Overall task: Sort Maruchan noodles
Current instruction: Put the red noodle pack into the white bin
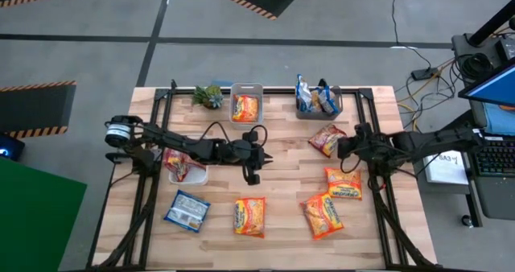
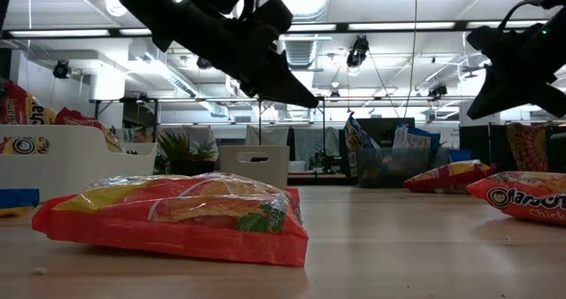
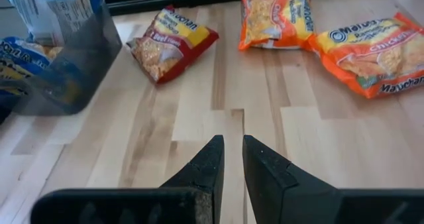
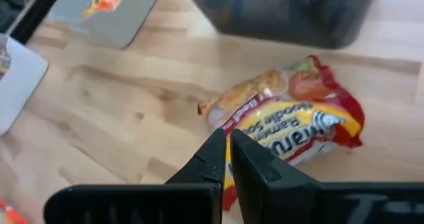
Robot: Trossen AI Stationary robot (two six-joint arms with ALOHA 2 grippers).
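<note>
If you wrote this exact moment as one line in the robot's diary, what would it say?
left gripper: empty, mid-table, nearly shut | right gripper: shut, empty, above red packet | blue packet: loose | bins: part filled

A light wooden table (image 1: 282, 183) carries three bins: a white bin (image 1: 193, 175) at the left, a pale bin (image 1: 246, 91) at the far edge, and a dark bin (image 1: 338, 107) further right along that edge. A small green plant (image 1: 208, 96) stands just left of the pale bin. Off the table's right side sits what seems a keyboard (image 1: 492, 158).
</note>
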